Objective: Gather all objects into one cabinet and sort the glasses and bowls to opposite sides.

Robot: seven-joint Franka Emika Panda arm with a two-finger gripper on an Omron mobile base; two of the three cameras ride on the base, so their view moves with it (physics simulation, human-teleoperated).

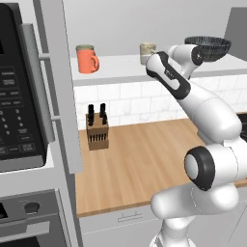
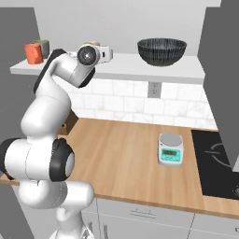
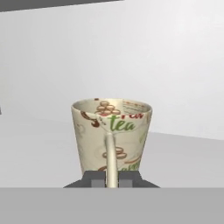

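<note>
Bright, even rendered light with no glare. No shadow falls beside the knife block (image 1: 97,127) on the wooden bench (image 1: 144,164). Edges look slightly soft and low-resolution throughout.

The left base view looks forward and down from behind the arm's left, over the wooden bench (image 1: 140,159) toward the cabinet (image 1: 116,67). The right base view looks at the same bench and cabinet board from behind the arm's right, and both take in the dark bowl (image 2: 161,50). The hand view sits very close behind the beige cup (image 3: 111,135), facing the cabinet's pale back wall.
</note>
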